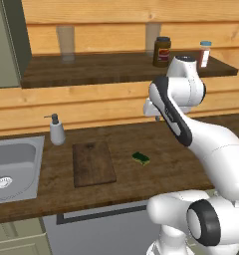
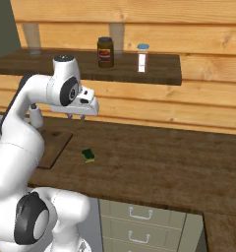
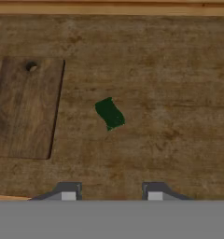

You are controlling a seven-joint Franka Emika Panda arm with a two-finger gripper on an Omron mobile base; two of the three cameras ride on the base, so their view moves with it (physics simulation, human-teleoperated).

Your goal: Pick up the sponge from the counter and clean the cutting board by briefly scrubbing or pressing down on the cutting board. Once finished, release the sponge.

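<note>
Fingers [image 3: 111, 196] above sponge [image 3: 109, 113]

The cutting board [image 1: 93, 163] lies flat on the counter [image 1: 181, 164], its holed end toward the back wall. The sponge [image 1: 141, 158] lies on the counter just right of the board, apart from it. A sink [image 1: 14, 167] is set into the counter left of the board, with a soap dispenser [image 1: 56, 129] behind, between them. On the upper shelf [image 1: 91, 67] stand a jar [image 1: 162, 52] and, to its right, a small bottle [image 1: 205, 53].
</note>
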